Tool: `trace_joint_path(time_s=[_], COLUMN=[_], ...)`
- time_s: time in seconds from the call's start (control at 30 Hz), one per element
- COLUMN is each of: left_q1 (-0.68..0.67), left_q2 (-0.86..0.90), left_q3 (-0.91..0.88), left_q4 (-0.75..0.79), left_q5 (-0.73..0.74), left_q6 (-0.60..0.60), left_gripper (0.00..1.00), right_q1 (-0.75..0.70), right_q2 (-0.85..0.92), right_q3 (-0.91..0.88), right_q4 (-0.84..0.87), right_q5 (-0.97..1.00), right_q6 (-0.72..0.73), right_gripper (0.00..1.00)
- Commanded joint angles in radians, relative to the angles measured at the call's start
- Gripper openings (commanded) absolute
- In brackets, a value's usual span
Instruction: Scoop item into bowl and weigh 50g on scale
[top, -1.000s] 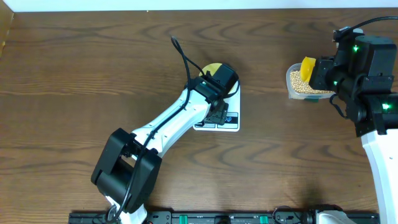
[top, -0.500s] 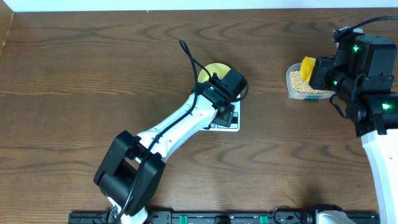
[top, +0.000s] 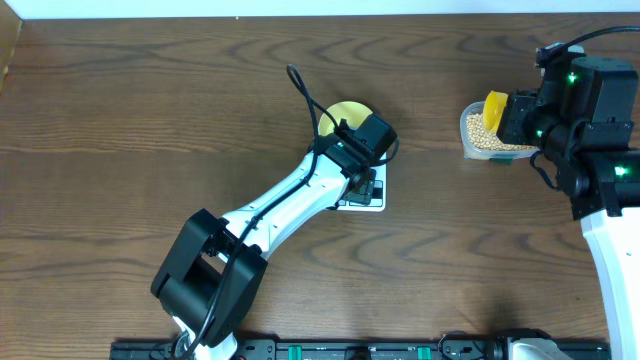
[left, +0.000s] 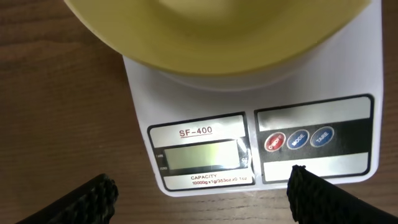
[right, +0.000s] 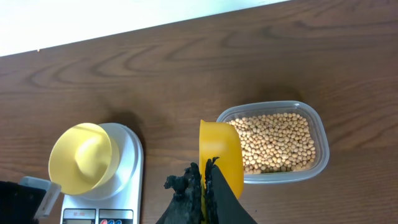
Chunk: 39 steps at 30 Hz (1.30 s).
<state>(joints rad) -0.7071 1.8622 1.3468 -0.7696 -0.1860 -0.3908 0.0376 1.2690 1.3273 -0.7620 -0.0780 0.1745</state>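
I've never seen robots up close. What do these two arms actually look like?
Both arms are white tubes joined by chunky black housings. The left arm has a thin black cable looping off its black wrist block. The right arm shows small green lights on its black upper part. The jaws are black, with a rough texture.

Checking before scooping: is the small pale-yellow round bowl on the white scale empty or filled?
Empty. The right wrist view shows the pale-yellow round bowl bare inside; tan beans lie in the clear plastic tub.
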Motion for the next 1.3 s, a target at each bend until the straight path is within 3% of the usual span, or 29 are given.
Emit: trace_joint_path(time_s=[0.0,1.27], left_q1=[0.003,0.003], left_q2=[0.014,0.014], left_q3=[-0.01,-0.068], left_q4=[0.007,0.083], left_q5=[-0.006,-0.007], left_q6=[-0.024,-0.055], left_gripper=[0.89,0.9], right_q1=[0.016,0.016], right_q2=[0.001,0.001], right_q3=[0.019,0.019], right_q4=[0.002,-0.001], right_q5=[0.003,-0.003], right_q6=[-0.011,-0.012], right_gripper=[0.01,0.01])
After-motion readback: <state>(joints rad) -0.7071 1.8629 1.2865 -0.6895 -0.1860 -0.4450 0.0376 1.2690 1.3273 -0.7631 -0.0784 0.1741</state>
